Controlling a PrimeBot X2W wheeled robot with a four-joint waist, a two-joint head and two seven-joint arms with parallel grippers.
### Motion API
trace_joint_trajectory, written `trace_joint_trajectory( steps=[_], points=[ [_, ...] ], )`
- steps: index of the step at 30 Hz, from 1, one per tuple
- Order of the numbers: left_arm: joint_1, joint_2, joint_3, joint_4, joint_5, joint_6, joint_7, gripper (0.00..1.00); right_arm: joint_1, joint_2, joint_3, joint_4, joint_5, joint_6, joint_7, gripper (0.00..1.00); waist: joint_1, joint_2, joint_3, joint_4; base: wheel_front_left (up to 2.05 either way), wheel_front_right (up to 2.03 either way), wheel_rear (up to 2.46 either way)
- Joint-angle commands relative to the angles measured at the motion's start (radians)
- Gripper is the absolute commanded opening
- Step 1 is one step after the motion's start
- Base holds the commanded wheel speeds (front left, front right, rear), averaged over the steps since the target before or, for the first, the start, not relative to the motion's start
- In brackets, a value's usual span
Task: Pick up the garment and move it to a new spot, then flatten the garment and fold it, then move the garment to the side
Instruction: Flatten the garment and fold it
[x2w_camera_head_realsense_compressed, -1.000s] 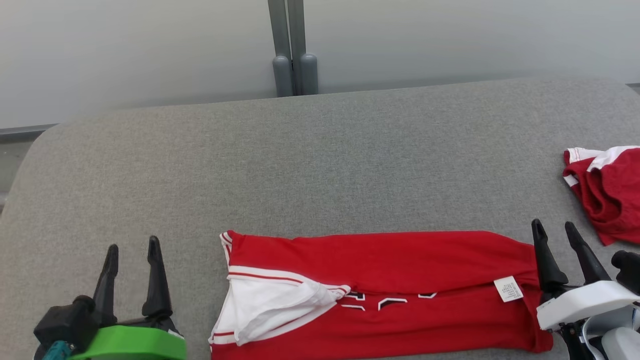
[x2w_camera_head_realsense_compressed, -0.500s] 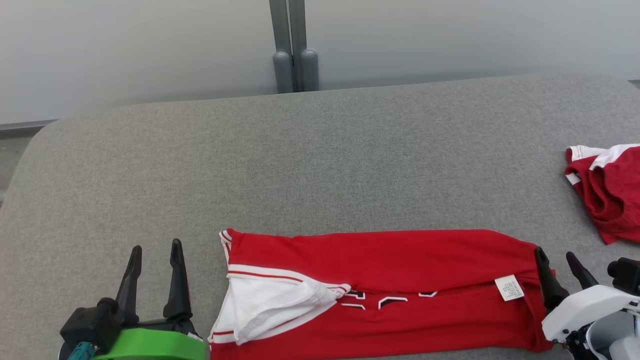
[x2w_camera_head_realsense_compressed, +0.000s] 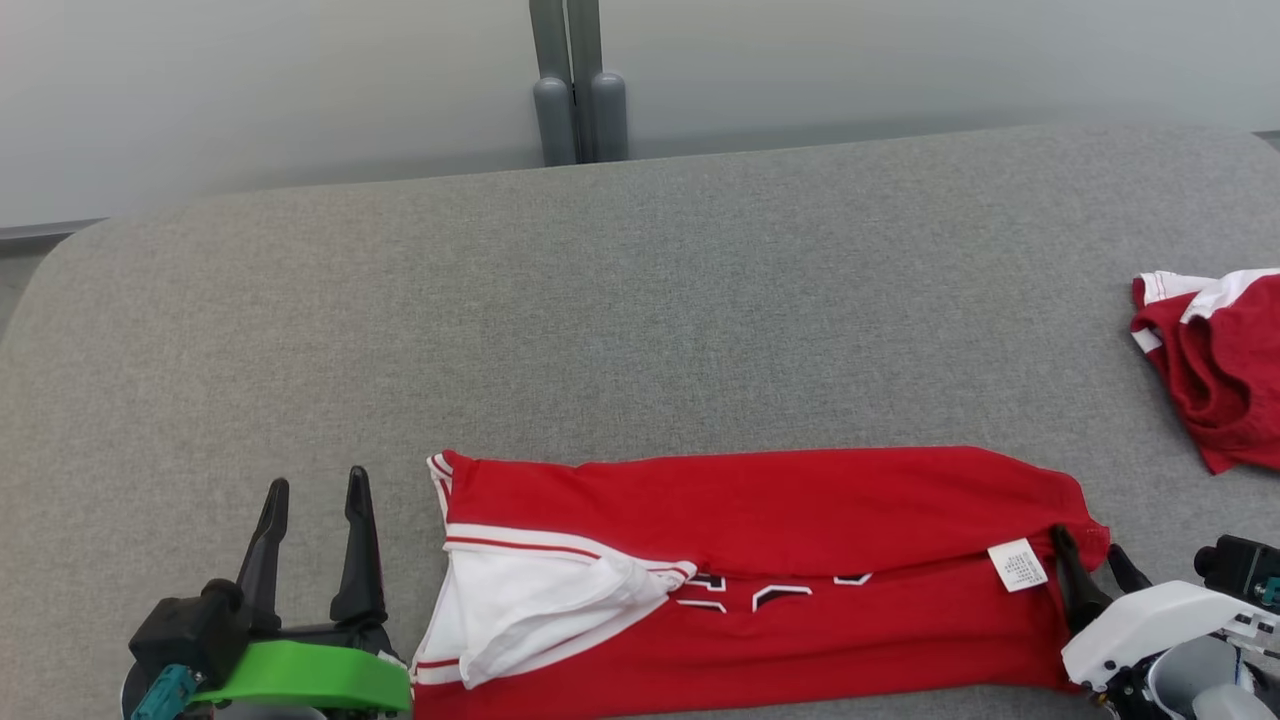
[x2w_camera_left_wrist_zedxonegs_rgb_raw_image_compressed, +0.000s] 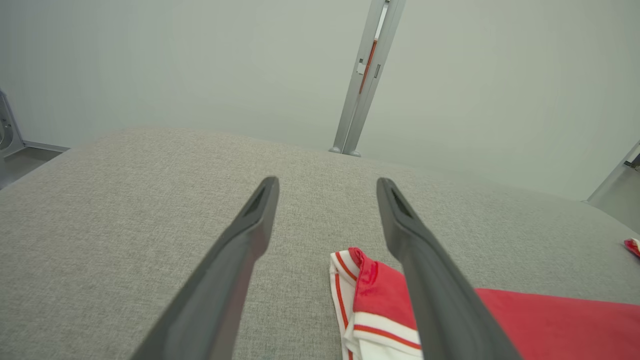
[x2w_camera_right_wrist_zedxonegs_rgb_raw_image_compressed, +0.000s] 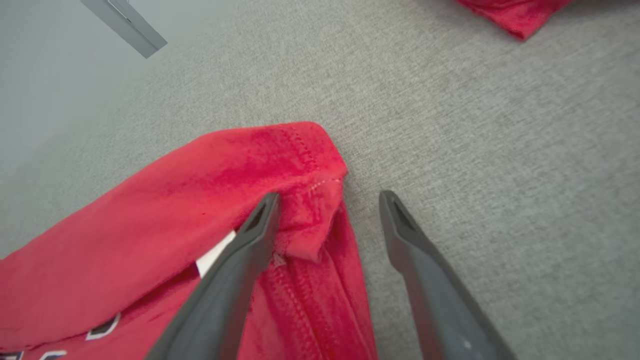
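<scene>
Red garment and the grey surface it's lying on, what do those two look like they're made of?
Red garment: probably a soft knit, maybe polyester; matte with a slightly fuzzy nap and limp folds, seen close in the right wrist view. Grey surface: woven upholstery-type cloth, matte, with a fine heathered weave; its rounded corners suggest padding underneath.

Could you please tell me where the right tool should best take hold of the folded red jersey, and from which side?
Probably the hemmed corner at its right end, approached from the right. The red jersey lies flat as a long folded band, and the hem puckers up there, ahead of the open right tool.
</scene>
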Motion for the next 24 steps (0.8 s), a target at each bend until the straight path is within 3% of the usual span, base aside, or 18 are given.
trace_joint_trajectory(
  steps=[1,13,14,15,16,24],
  points=[
    [-0.019,-0.003,0.003,0.005,0.014,-0.007,-0.002,1.0,-0.019,0.004,0.006,0.018,0.021,0.0,-0.012,1.0,0.0,0.0,0.01,-0.001,0.0,0.0,0.0],
    [-0.051,-0.014,0.017,0.035,0.032,-0.033,-0.002,1.0,-0.026,0.013,0.109,0.147,0.172,-0.001,0.0,1.0,0.0,0.0,0.047,0.029,0.0,0.0,0.0],
    [-0.051,-0.016,0.019,0.037,0.033,-0.034,-0.002,1.0,-0.023,0.014,0.13,0.141,0.185,0.0,0.002,0.78,0.0,0.0,0.049,0.03,0.0,0.0,0.0],
    [-0.052,-0.017,0.02,0.039,0.034,-0.034,-0.002,1.0,-0.022,0.013,0.143,0.134,0.196,0.0,-0.001,0.28,0.0,0.0,0.051,0.029,0.0,0.0,0.0],
    [-0.053,-0.017,0.022,0.042,0.035,-0.036,-0.002,1.0,-0.024,0.013,0.157,0.124,0.211,0.001,-0.009,0.0,0.0,0.0,0.052,0.028,0.0,0.0,0.0],
    [-0.057,-0.029,0.023,0.058,0.046,-0.045,-0.002,1.0,-0.066,-0.043,0.208,0.068,0.287,0.0,-0.083,0.0,0.0,0.0,0.042,0.02,0.0,0.0,0.0]
  ],
)
